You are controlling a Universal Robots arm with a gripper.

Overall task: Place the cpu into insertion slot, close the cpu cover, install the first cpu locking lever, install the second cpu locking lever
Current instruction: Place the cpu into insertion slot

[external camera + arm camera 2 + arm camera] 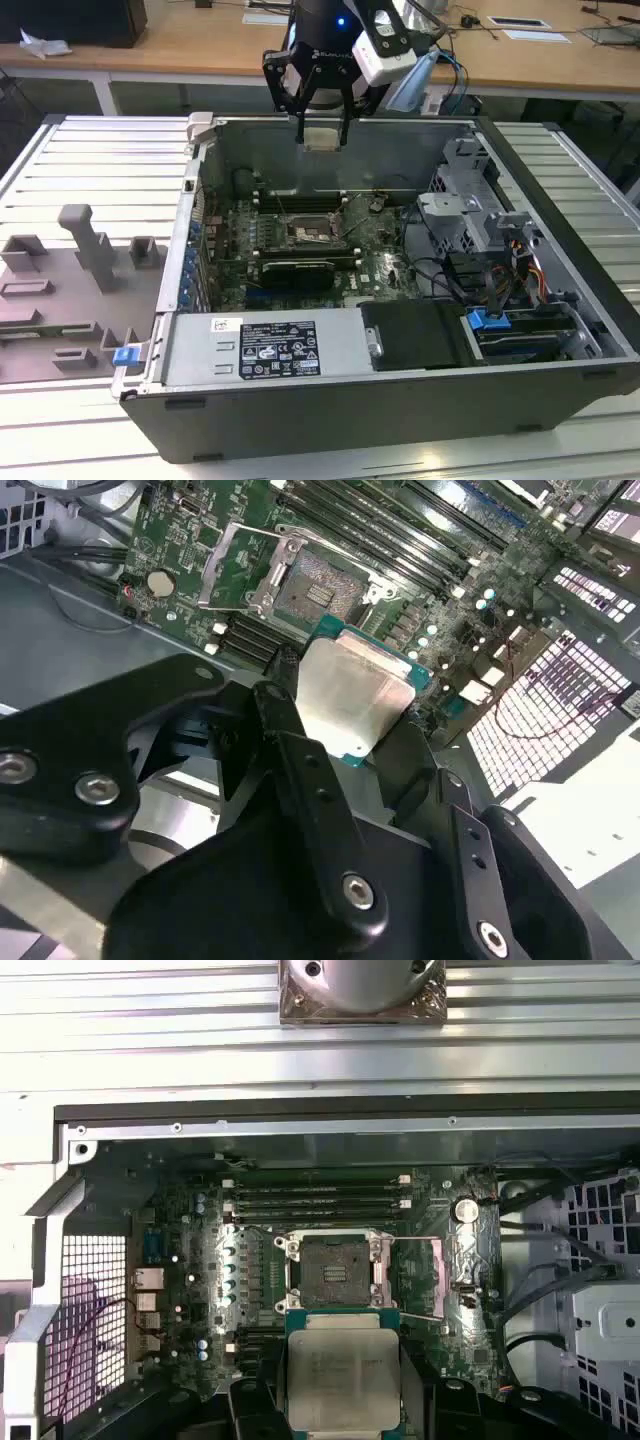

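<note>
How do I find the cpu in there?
Find the big open computer case. Above its far wall hangs the black gripper, pinching the cpu. It is a flat, pale silvery square; the socket below is dark and empty.

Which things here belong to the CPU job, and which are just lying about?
Job: gripper, shut on the cpu; socket; open cover.
Lying about: grey fixtures; coin battery; labelled box.
</note>
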